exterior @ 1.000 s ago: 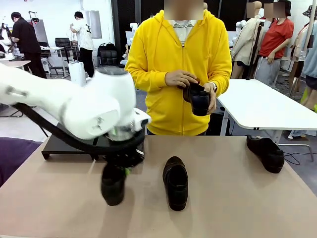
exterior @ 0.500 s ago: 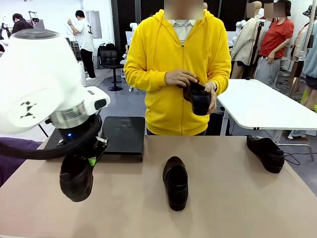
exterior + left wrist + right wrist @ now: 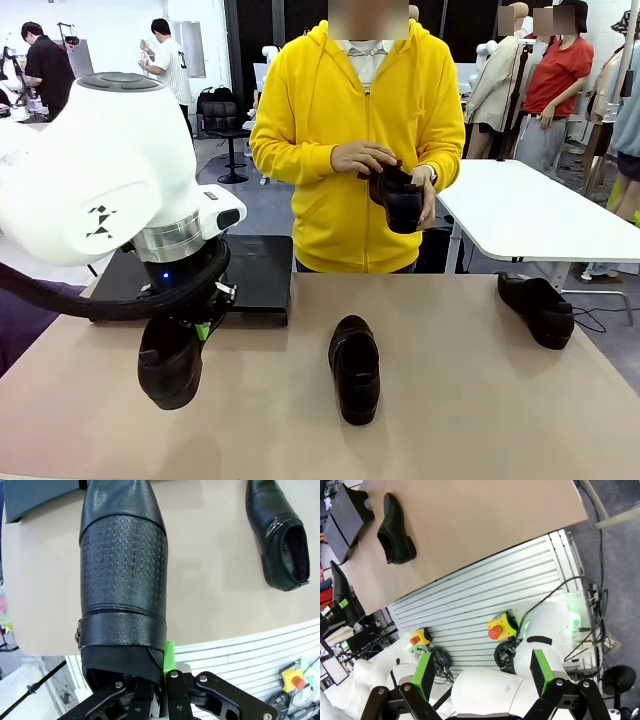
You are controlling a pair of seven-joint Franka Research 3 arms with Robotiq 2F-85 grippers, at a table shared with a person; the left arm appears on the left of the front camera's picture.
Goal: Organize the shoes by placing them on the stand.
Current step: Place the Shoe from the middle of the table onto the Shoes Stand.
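Note:
My left gripper (image 3: pixel 203 325) is shut on the heel end of a black shoe (image 3: pixel 169 362), which hangs with its toe pointing away just above the table's front left. In the left wrist view this shoe (image 3: pixel 122 580) runs up from the gripper (image 3: pixel 159 682), its toe near the stand's corner (image 3: pixel 40 497). The black stand (image 3: pixel 250 268) sits at the far left edge with nothing on its visible part. A second shoe (image 3: pixel 355 368) lies mid-table and a third (image 3: pixel 537 308) at the far right. The person holds a fourth shoe (image 3: pixel 400 200) in both hands. My right gripper (image 3: pixel 482 672) is open, off the table, and holds nothing.
The person in a yellow hoodie (image 3: pixel 360 130) stands at the far side. A white table (image 3: pixel 530 215) stands behind at the right. My left arm's big white body (image 3: pixel 110 170) covers the stand's left part. The robot base with a red stop button (image 3: pixel 498 628) lies below the right gripper.
My left arm swung left with the shoe, uncovering the stand, then eased slightly back right. The person and the other shoes have not moved.

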